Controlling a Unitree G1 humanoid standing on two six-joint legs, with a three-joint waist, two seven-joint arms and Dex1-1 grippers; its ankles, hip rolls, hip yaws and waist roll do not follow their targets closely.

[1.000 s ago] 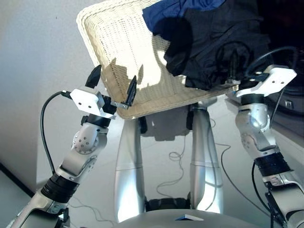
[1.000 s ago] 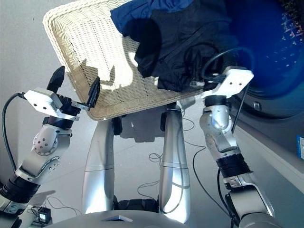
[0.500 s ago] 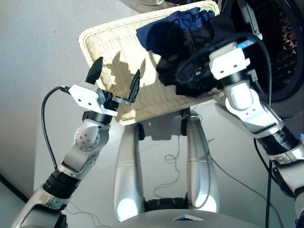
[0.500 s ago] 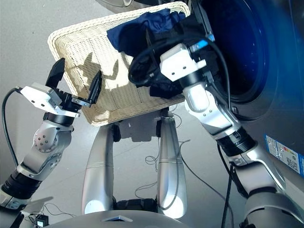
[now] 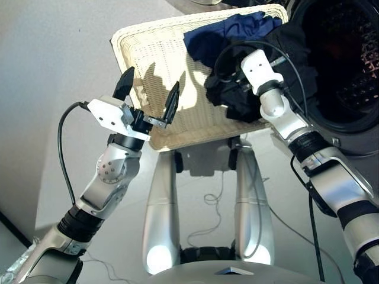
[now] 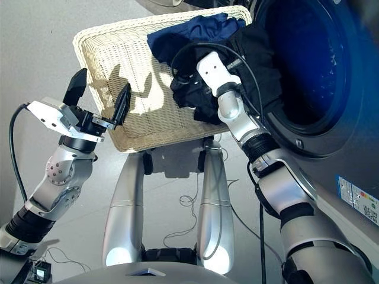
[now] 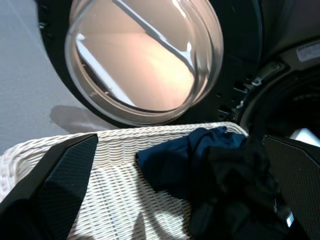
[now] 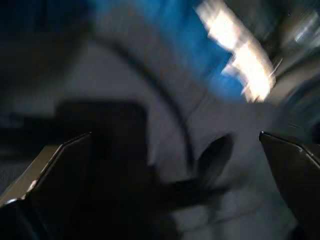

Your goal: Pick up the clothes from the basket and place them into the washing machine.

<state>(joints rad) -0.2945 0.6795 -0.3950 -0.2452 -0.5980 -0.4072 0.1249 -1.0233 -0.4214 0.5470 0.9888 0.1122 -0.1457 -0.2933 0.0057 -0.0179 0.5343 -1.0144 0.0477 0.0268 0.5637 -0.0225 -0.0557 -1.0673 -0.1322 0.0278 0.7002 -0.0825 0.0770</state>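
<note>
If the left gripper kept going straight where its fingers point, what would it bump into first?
Probably the basket. The left gripper, fingers open, points along its woven floor toward the navy garment and black garment, with the round glass door behind. Depth is unclear.

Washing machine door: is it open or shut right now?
Open. The washing machine's round glass door is swung away from the front, and the dark drum hole sits uncovered beside the wicker basket.
</note>
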